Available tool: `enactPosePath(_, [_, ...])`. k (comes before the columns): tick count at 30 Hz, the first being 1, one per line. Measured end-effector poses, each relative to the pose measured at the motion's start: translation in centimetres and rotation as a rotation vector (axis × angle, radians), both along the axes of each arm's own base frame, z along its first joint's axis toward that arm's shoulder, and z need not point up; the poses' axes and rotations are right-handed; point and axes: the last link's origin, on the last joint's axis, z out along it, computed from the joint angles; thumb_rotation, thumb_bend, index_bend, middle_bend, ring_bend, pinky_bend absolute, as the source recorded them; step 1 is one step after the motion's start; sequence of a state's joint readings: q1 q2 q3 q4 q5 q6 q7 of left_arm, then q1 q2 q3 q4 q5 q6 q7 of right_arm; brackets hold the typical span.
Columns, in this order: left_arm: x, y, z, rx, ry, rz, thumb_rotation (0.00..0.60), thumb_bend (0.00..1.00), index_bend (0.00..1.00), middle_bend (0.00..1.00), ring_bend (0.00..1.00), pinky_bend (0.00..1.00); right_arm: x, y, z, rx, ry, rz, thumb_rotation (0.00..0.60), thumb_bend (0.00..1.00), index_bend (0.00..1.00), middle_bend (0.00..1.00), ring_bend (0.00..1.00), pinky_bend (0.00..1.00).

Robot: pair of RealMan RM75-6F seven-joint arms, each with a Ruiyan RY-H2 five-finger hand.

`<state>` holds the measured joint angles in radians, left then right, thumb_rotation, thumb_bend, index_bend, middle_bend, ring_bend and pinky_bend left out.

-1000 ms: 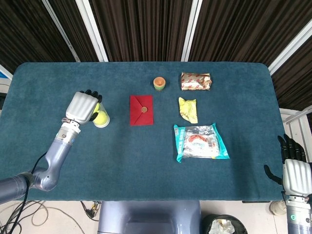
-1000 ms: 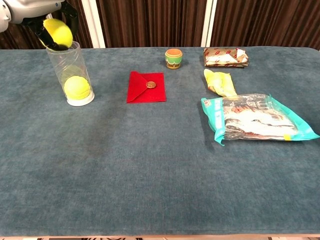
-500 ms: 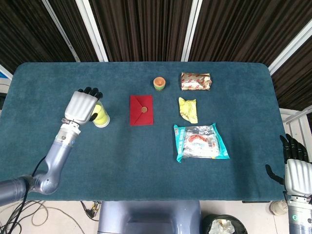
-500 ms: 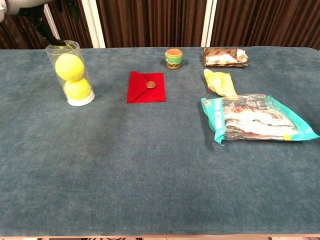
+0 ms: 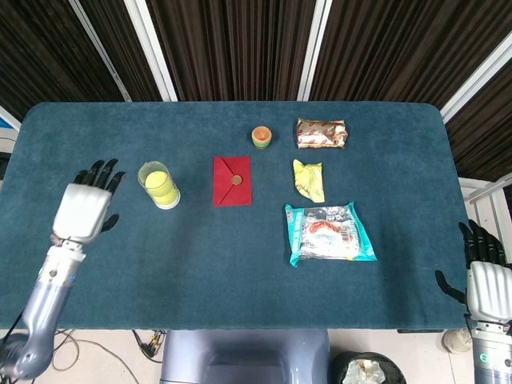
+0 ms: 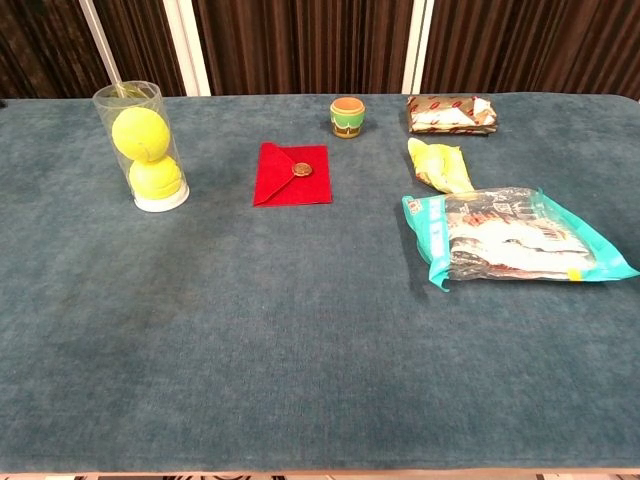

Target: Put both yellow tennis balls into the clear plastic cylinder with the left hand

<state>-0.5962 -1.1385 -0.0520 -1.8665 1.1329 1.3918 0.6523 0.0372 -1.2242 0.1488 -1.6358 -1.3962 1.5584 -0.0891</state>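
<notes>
The clear plastic cylinder (image 6: 139, 145) stands upright on the left of the blue table, seen from above as a ring (image 5: 158, 185). Inside it two yellow tennis balls are stacked: the upper ball (image 6: 139, 133) on the lower ball (image 6: 154, 179). My left hand (image 5: 84, 210) hovers to the left of the cylinder, apart from it, fingers spread and holding nothing. It is outside the chest view. My right hand (image 5: 483, 280) hangs off the table's right front corner, fingers apart and empty.
A red envelope (image 5: 232, 179) lies right of the cylinder. Further back sit a small orange cup (image 5: 261, 137) and a wrapped snack (image 5: 321, 133). A yellow crumpled wrapper (image 5: 309, 179) and a teal snack bag (image 5: 328, 233) lie on the right half.
My left hand released the second ball, which dropped onto the first inside the cylinder. The hand then pulled back to the left and toward the front edge, leaving the chest view.
</notes>
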Motion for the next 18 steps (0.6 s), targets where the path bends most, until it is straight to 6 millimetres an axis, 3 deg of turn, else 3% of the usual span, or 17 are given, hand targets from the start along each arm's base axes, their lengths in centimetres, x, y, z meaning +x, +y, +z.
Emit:
enactPosePath(12, [-8.7,-7.4,1.3,-0.031,-0.182,0.089,0.600,0.05,0.16,0.01,0.00,0.11,0.2,0.1,0.0,0.001,-0.001,0.017,0.600,0.34,0.00,0.00,0.04,0.09])
enactPosePath(18, [-10.6,-8.3,2.2,-0.016,-0.199,0.087,0.600,0.05,0.15,0.01,0.00,0.10,0.2,0.2,0.1,0.000,-0.003,0.023,0.600,0.34,0.00,0.00,0.04,0.09])
